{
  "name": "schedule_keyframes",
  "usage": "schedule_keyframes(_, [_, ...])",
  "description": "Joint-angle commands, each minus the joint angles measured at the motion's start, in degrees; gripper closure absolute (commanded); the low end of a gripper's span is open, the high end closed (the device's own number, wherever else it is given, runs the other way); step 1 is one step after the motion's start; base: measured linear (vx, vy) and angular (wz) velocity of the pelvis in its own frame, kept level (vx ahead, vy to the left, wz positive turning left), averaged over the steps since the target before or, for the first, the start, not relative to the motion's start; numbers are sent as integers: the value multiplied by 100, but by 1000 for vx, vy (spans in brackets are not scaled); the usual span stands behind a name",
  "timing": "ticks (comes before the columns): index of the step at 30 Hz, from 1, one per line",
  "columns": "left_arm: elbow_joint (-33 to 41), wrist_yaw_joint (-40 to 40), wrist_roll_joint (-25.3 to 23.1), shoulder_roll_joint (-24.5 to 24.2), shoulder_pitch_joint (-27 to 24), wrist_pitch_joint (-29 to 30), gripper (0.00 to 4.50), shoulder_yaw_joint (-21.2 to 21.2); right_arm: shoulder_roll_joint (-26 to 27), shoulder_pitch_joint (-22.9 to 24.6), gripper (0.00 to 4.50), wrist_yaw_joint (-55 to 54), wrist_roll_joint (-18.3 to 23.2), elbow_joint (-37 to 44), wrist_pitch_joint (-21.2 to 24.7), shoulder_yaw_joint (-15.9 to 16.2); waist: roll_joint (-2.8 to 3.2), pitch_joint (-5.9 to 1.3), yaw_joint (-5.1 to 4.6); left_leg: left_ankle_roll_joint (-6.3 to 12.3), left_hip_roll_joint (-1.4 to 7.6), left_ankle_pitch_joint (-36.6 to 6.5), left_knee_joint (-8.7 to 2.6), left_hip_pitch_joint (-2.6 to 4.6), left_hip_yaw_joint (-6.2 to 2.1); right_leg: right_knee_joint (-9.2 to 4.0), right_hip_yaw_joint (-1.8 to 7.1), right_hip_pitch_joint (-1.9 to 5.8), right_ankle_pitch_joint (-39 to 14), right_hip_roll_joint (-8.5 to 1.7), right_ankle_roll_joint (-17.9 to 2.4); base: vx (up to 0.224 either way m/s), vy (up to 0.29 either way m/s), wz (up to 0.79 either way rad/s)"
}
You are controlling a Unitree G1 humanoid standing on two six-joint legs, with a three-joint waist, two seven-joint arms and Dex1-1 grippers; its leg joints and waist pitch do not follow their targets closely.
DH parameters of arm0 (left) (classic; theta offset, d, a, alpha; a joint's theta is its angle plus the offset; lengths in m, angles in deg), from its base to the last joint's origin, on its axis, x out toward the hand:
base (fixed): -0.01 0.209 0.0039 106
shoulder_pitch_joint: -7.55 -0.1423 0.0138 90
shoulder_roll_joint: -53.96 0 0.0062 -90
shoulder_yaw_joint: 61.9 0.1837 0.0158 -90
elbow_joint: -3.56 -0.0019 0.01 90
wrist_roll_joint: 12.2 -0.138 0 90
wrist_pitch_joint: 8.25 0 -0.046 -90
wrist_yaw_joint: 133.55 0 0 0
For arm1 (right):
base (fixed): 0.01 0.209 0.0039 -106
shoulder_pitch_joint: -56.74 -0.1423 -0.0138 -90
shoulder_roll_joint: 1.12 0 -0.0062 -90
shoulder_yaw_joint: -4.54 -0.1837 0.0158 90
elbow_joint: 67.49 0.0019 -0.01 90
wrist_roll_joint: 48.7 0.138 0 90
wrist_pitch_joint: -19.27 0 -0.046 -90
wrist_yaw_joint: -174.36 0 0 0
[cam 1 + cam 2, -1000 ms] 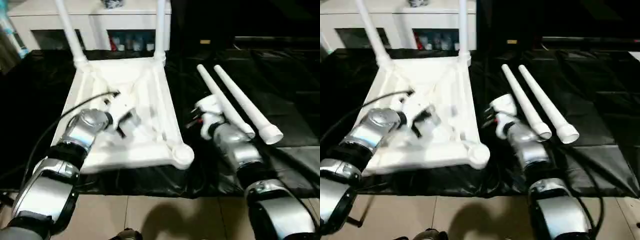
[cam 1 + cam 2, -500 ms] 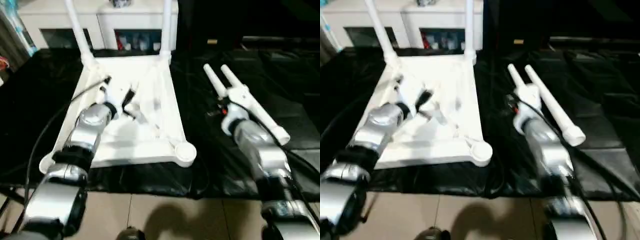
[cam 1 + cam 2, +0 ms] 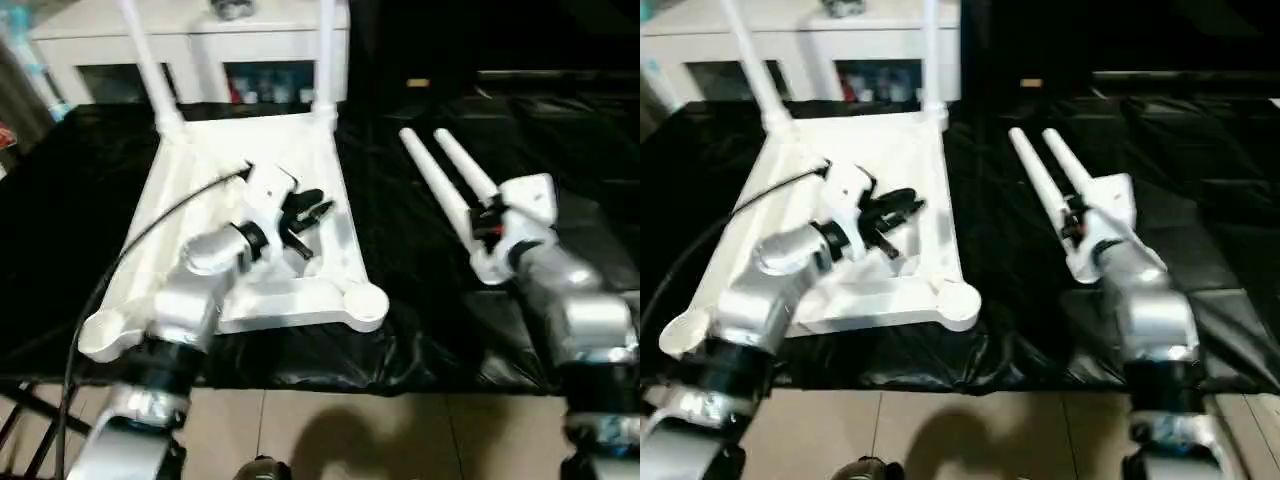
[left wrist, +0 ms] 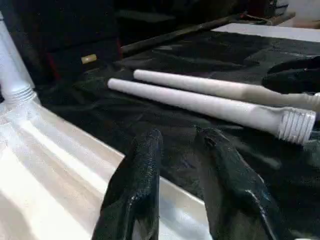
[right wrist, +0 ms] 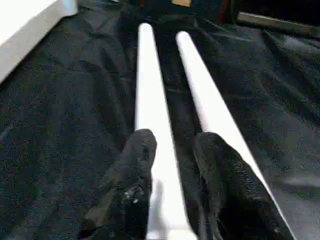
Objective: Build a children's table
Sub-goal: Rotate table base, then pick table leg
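On the black sheet (image 3: 420, 330) that carries the work, the tabletop (image 3: 200, 215) lies upside down toward the left side, ribbed underside up. Two legs (image 3: 322, 55) stand upright in the sockets at its far corners. The near-right corner socket (image 3: 366, 305) and the near-left one are unfilled.

The two loose legs (image 3: 440, 190) lie side by side on the sheet to the right of the tabletop, apart from it. Their long axes run from the near-right toward the far edge, slanting slightly left, with the narrow tips farthest from the robot. The left wrist view shows a ribbed, threaded end (image 4: 296, 126) on one of them, at the near, thicker end.

The right gripper (image 5: 172, 187) is stationed over these legs, pointing along their length. Its fingers (image 5: 131, 182) are parted and straddle the left-hand leg of the pair (image 5: 152, 125); whether they touch it cannot be told, and nothing is clamped. The other loose leg (image 5: 205, 95) lies just beside the right finger.

The left gripper (image 3: 305, 218) hovers over the right half of the tabletop's underside, fingers parted with a narrow gap, holding nothing. The loose legs lie off beyond the tabletop's right edge from it.

Assessment: the task is about half done, two legs remaining. The right arm is plainly the nearer to the loose legs. Since its fingers run lengthwise with the leg, closing across the tube should take it, provided the neighbouring leg is not caught as well.
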Motion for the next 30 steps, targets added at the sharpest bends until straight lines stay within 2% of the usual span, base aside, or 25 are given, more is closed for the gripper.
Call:
schedule_keyframes(1, [156,49,-6,-41,-59,51,283,63,-47,-208,257,24,-46,-334,15,-73,-43,-418,-15,42,207,-953,-328,187,-103,-478,244,286,-55,-355,-1144,0,0,0])
schedule_keyframes(3, [251,-126,79,-122,-51,365,271,109,-116,-451,233,51,-24,-788,-92,-87,8,-428,-44,71,206,-912,-317,192,-103,-463,233,281,-39,-357,-1222,0,0,0])
schedule_keyframes(5, [354,-288,108,-206,-55,587,239,123,-181,-682,212,101,21,-1204,-192,-65,32,-427,-60,99,193,-881,-299,182,-99,-464,226,290,-55,-347,-1282,0,0,0])
schedule_keyframes(6, [406,-362,110,-279,-69,732,239,123,-200,-904,212,193,81,-1602,-312,-99,47,-439,-66,130,182,-836,-277,171,-99,-440,222,298,-15,-358,-1338,0,0,0])
schedule_keyframes(8, [417,-386,105,-305,-75,771,225,127,-201,-982,183,217,101,-1744,-367,-123,54,-435,-61,230,179,-726,-260,165,-88,-450,221,303,26,-349,-1335,0,0,0])
schedule_keyframes(9, [462,-479,148,-376,-97,945,225,151,-216,-1182,183,402,137,-2113,-524,-127,102,-444,-64,277,179,-663,-249,167,-87,-440,213,303,109,-340,-1340,0,0,0])
schedule_keyframes(10, [499,-507,141,-421,-121,981,209,177,-211,-1305,177,533,175,-2323,-580,-136,104,-461,-65,290,181,-644,-240,166,-94,-420,207,307,168,-344,-1375,0,0,0])
schedule_keyframes(11, [499,-507,141,-421,-121,981,201,177,-211,-1305,168,533,175,-2323,-580,-136,100,-445,-65,337,182,-660,-244,153,-92,-432,196,307,158,-338,-1408,0,0,0])
schedule_keyframes(12, [653,-602,132,-559,-210,1092,199,250,-217,-1631,157,738,161,-2861,-756,-108,94,-472,-55,349,203,-648,-236,159,-105,-395,191,312,196,-361,-1460,0,0,0])
schedule_keyframes(13, [653,-602,132,-559,-210,1092,193,250,-217,-1631,146,738,161,-2861,-756,-108,109,-455,-54,389,197,-636,-234,166,-90,-419,185,290,179,-335,-1487,0,0,0])
schedule_keyframes(14, [919,-695,177,-695,-318,1282,179,279,-264,-2018,136,820,32,-3483,-1004,-5,93,-466,-58,378,207,-642,-226,160,-93,-392,186,293,191,-354,-1528,0,0,0])
schedule_keyframes(16, [1040,-736,182,-752,-359,1344,157,290,-271,-2189,120,853,17,-3774,-1130,2,76,-445,-41,378,211,-732,-231,165,-79,-410,183,276,-5,-357,-1581,0,0,0])
schedule_keyframes(17, [1229,-829,173,-860,-445,1431,157,335,-264,-2435,112,793,-16,-4202,-1308,-20,39,-431,-39,388,212,-749,-242,162,-74,-419,187,274,-89,-344,-1563,0,0,0])
schedule_keyframes(18, [1281,-800,102,-908,-488,1433,157,355,-270,-2530,112,741,-82,-4366,-1348,14,75,-451,-36,372,222,-733,-231,171,-90,-384,188,273,-94,-361,-1592,0,0,0])
schedule_keyframes(19, [1351,-731,4,-975,-556,1469,156,366,-272,-2673,102,736,-161,-4607,-1375,60,9,-428,-20,396,218,-752,-243,169,-73,-408,190,262,-233,-352,-1574,0,0,0])
schedule_keyframes(20, [1356,-724,-4,-979,-560,1473,138,366,-272,-2684,97,739,-166,-4625,-1375,64,32,-432,-18,399,220,-724,-236,170,-79,-392,189,257,-214,-348,-1581,0,0,0])
schedule_keyframes(21, [1457,-720,13,-1014,-618,1552,115,344,-283,-2807,95,698,-326,-4834,-1312,203,-45,-427,-5,416,220,-657,-238,162,-71,-373,191,262,-184,-348,-1582,0,0,0])
schedule_keyframes(22, [1519,-713,29,-1042,-646,1621,117,331,-280,-2895,95,728,-401,-4991,-1238,275,-79,-431,9,442,215,-582,-237,157,-66,-366,189,263,-189,-350,-1590,0,0,0])
schedule_keyframes(23, [1562,-707,40,-1062,-665,1671,117,323,-277,-2958,95,756,-447,-5105,-1191,319,-37,-423,20,429,220,-596,-236,167,-63,-381,190,238,-218,-343,-1584,0,0,0])
schedule_keyframes(24, [1562,-707,40,-1062,-665,1671,117,323,-277,-2958,95,756,-447,-5105,-1191,319,-44,-424,24,420,223,-621,-238,172,-59,-388,196,239,-202,-341,-1575,0,0,0])
schedule_keyframes(25, [1673,-697,53,-1108,-721,1740,117,310,-254,-3073,95,882,-556,-5354,-1100,435,-239,-418,35,451,227,-569,-251,155,-47,-370,200,263,-125,-341,-1571,0,0,0])
schedule_keyframes(26, [1732,-681,65,-1128,-750,1793,117,295,-243,-3121,95,914,-612,-5468,-1010,490,-182,-439,55,440,231,-525,-240,158,-66,-321,192,265,-103,-357,-1611,0,0,0])
schedule_keyframes(28, [1840,-671,96,-1163,-804,1864,117,265,-229,-3190,95,941,-723,-5639,-809,597,-156,-412,75,450,234,-560,-241,163,-49,-359,201,227,-225,-354,-1598,0,0,0])
schedule_keyframes(29, [1968,-665,123,-1208,-854,1963,117,258,-232,-3265,95,889,-738,-5810,-748,585,-225,-409,82,426,246,-516,-252,160,-41,-358,207,232,-151,-345,-1577,0,0,0])
schedule_keyframes(30, [2010,-677,136,-1232,-878,1993,117,254,-231,-3287,95,853,-719,-5853,-731,552,-236,-412,104,397,248,-504,-257,168,-46,-341,202,226,-92,-343,-1587,0,0,0])
